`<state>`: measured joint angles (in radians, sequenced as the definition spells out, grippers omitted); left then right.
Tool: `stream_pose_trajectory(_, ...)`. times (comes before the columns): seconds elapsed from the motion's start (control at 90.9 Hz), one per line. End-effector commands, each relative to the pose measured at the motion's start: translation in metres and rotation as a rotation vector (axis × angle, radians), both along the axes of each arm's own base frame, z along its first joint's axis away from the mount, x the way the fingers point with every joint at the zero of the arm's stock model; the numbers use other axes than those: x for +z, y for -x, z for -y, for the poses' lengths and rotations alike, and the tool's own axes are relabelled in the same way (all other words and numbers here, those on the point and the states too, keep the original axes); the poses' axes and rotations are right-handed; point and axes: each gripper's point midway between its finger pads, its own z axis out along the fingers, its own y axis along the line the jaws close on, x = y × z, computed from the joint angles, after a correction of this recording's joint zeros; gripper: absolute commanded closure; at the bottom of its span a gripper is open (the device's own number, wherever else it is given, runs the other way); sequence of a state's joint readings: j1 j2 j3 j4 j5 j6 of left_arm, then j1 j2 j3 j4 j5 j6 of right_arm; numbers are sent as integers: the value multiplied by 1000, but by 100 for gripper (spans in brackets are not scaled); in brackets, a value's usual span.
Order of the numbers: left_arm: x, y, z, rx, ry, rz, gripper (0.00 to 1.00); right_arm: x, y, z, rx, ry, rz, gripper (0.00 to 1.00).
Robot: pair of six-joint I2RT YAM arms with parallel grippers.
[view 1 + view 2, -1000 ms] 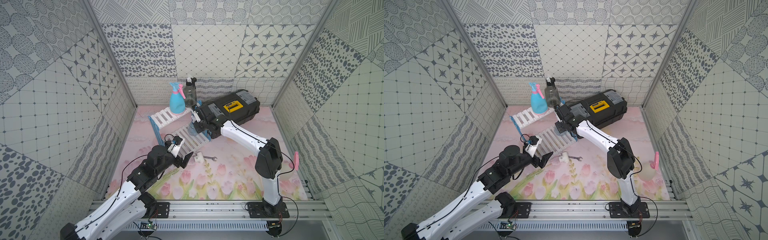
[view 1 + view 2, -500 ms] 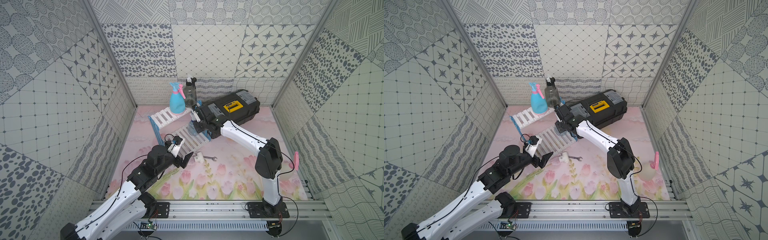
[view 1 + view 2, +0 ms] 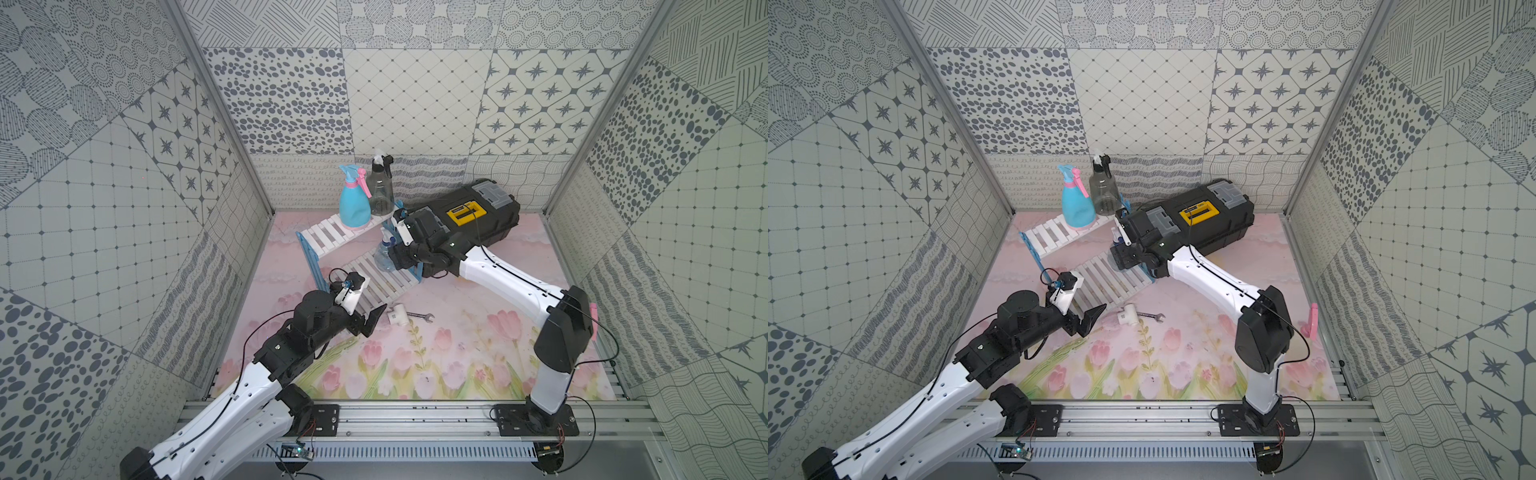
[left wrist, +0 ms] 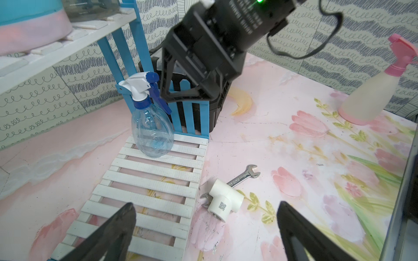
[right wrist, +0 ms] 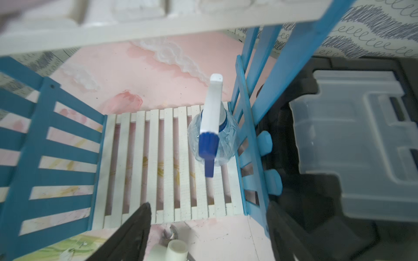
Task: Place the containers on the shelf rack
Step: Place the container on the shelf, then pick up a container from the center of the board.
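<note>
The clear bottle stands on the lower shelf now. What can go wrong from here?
1. The open right gripper sits close to the trigger of the clear bottle; pulling back could hook it and tip the bottle off the lower shelf.
2. The cream bottle stands near the elbow of the right arm; a wide swing might knock it over.

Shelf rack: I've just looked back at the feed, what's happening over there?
The right gripper is open, close to the clear bottle but not gripping it. That bottle stands upright on the lower shelf of the rack. The blue bottle and the grey bottle are on the upper shelf. The cream bottle is on the table, not yet shelved. The left gripper hangs open and empty near the lower shelf's front end.
</note>
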<state>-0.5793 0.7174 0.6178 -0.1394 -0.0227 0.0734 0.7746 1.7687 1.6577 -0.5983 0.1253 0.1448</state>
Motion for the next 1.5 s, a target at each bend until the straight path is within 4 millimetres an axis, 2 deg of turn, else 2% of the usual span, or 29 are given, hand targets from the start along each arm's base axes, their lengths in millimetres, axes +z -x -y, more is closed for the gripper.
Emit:
stream_pose_trajectory(0.0, 16, 0, 2, -16, 43, 49, 1, 49, 18, 20, -31, -123, 74, 11)
stream_pose_trajectory(0.066, 17, 1, 3, -27, 49, 51, 1, 57, 32, 45, -74, -133, 95, 6)
stream_pose_trajectory(0.088, 16, 2, 4, -32, 51, 48, 1, 53, 35, 54, -95, -129, 92, 4)
stream_pose_trajectory(0.143, 16, 4, 7, -52, 59, 42, 1, 58, 46, 82, -150, -152, 100, 3)
stream_pose_trajectory(0.385, 18, 13, 22, -134, 136, -5, 1, 57, 73, 257, -541, -225, 72, 3)
stream_pose_trajectory(0.495, 21, 16, 27, -158, 167, -30, 1, 57, 90, 325, -711, -179, 69, 3)
stream_pose_trajectory(0.649, 25, 19, 27, -159, 187, -35, 1, 44, 111, 401, -938, -109, 28, 3)
stream_pose_trajectory(0.726, 28, 22, 25, -161, 189, -31, 1, 38, 120, 430, -1041, -129, 15, 3)
stream_pose_trajectory(0.847, 26, 26, 24, -171, 181, -32, 1, 36, 126, 449, -1131, -241, 10, 3)
stream_pose_trajectory(1.023, 22, 29, 28, -196, 180, -54, 1, 4, 137, 471, -1247, -363, -79, 3)
stream_pose_trajectory(1.067, 23, 30, 29, -204, 190, -59, 1, 1, 140, 474, -1269, -377, -72, 3)
stream_pose_trajectory(1.188, 24, 30, 33, -218, 205, -70, 1, -6, 148, 481, -1316, -384, -64, 3)
stream_pose_trajectory(1.376, 21, 28, 33, -210, 209, -72, 1, -25, 148, 481, -1321, -387, -115, 3)
stream_pose_trajectory(1.486, 19, 28, 33, -208, 208, -73, 1, -34, 149, 480, -1324, -391, -133, 10)
